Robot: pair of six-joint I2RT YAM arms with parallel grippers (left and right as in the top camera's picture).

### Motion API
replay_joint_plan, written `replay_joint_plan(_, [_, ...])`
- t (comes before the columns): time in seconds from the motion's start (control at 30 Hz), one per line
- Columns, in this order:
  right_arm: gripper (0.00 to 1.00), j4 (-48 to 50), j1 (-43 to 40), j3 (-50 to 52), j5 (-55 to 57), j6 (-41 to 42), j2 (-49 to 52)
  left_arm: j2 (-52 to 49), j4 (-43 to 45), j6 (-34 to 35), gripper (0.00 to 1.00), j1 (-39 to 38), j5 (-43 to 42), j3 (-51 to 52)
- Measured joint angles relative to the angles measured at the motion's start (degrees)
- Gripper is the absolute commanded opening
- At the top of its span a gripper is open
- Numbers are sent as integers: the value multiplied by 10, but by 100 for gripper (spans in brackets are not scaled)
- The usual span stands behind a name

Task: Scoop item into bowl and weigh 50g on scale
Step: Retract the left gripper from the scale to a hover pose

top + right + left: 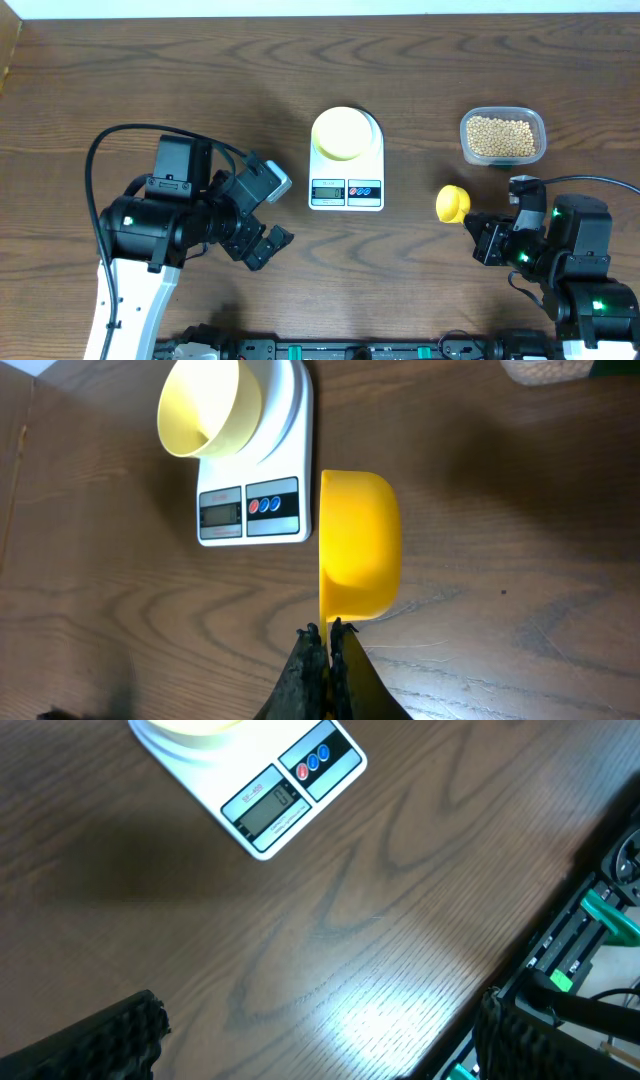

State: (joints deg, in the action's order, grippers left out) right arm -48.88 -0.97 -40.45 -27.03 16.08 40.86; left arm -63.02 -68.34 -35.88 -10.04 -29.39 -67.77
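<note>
The pale yellow bowl (343, 133) stands on the white scale (346, 190) at the table's middle; it shows empty in the right wrist view (205, 410), on the scale (250, 510). The scale's display end also shows in the left wrist view (285, 795). The tiny beige beans (502, 137) fill a clear container at the right. My right gripper (328, 632) is shut on the handle of the bright yellow scoop (360, 545) (452, 203), held on its side, right of the scale. My left gripper (320, 1035) is open and empty over bare wood, left of the scale.
The clear plastic container (503, 118) sits behind the right arm, and its edge shows at the top of the right wrist view (545, 370). The table's front edge and a rail with green parts (590, 930) lie close to the left gripper.
</note>
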Motion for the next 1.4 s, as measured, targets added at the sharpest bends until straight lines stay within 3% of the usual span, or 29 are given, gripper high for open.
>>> replay_joint_plan(0.53, [1,0,0,0,0,0,0,-1,4,-17,100,1,62,0])
replay_joint_plan(1.13, [1,7,0,0,0,-19,0,-1,6,-17,100,1,53,0])
replay_joint_plan(1.4, [1,21,0,0,12,-68,0,-1,6,-17,100,1,53,0])
